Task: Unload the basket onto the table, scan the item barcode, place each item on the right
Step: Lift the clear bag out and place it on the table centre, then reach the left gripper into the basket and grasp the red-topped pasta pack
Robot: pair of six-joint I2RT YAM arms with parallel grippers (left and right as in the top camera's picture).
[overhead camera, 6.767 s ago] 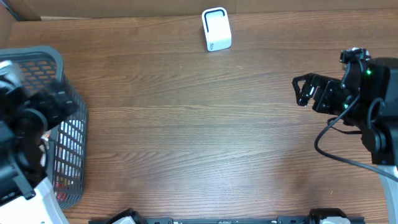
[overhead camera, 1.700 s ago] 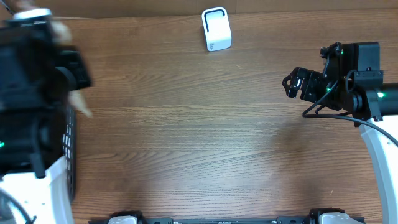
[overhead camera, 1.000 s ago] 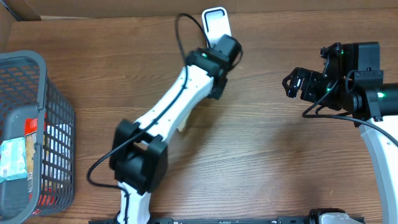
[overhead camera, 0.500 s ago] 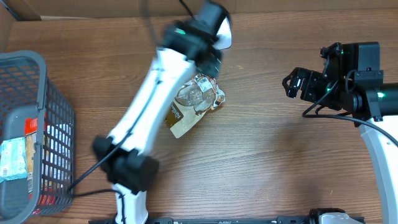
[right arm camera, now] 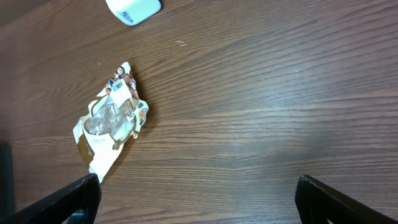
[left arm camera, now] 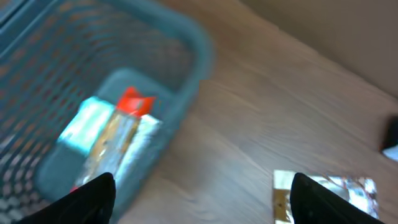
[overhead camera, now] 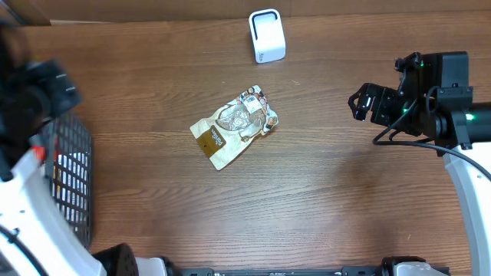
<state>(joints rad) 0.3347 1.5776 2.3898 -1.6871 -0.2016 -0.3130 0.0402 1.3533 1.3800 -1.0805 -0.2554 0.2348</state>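
Note:
The item, a crinkled clear and gold-white pouch (overhead camera: 234, 126), lies flat on the wood table, a short way in front of the white scanner (overhead camera: 267, 36). Nothing is touching it. My left arm (overhead camera: 34, 100) is a blur at the far left, over the basket. In the left wrist view my left gripper (left arm camera: 202, 205) is open and holds nothing, with the pouch (left arm camera: 323, 193) off to the lower right. My right gripper (overhead camera: 362, 105) hovers open at the right, well clear of the pouch (right arm camera: 112, 121) and the scanner (right arm camera: 132, 9).
A grey-blue mesh basket (overhead camera: 73, 192) stands at the left table edge. It (left arm camera: 186, 74) holds several packets, one light blue and one red. A cardboard wall runs along the back of the table.
My left gripper opened and let the pouch go onto the table in front of the scanner, then the arm swung back left over the basket. The right arm has moved down a little.

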